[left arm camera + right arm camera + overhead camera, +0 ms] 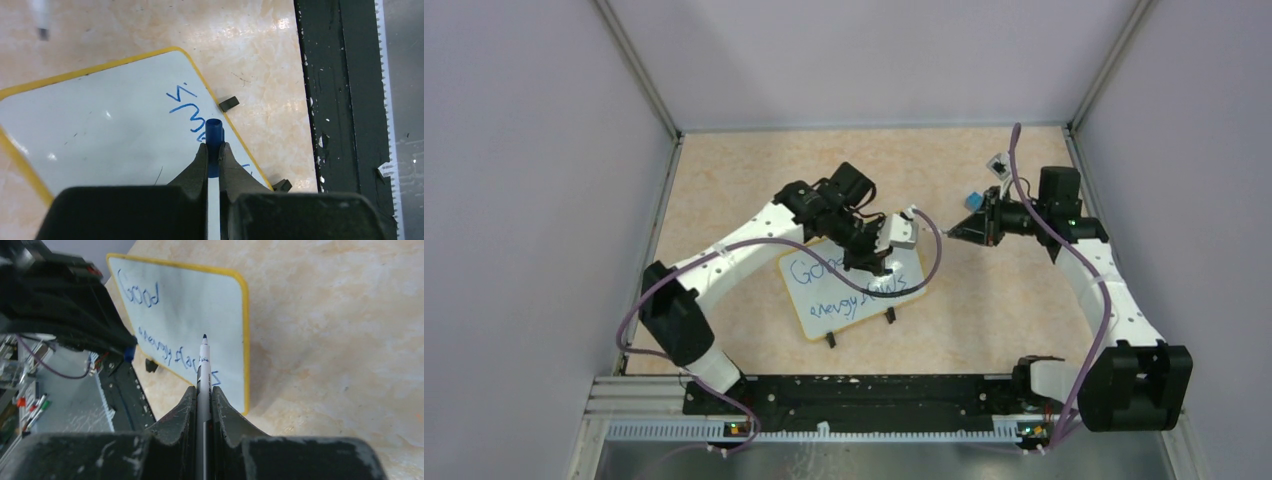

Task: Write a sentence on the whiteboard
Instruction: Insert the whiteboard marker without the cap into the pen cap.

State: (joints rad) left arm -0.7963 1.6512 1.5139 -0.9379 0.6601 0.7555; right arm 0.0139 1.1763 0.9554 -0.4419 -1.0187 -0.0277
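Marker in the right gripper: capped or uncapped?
Uncapped: the marker in the right gripper shows a bare dark tip in the right wrist view; the left gripper pinches a blue cap-like tube.

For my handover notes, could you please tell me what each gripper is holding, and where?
The right gripper clamps a marker by its barrel, tip exposed. The left gripper pinches a short blue cap by its lower end.

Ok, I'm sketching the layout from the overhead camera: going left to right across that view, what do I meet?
Left arm's black elbow → whiteboard → small blue block → right arm's black elbow.
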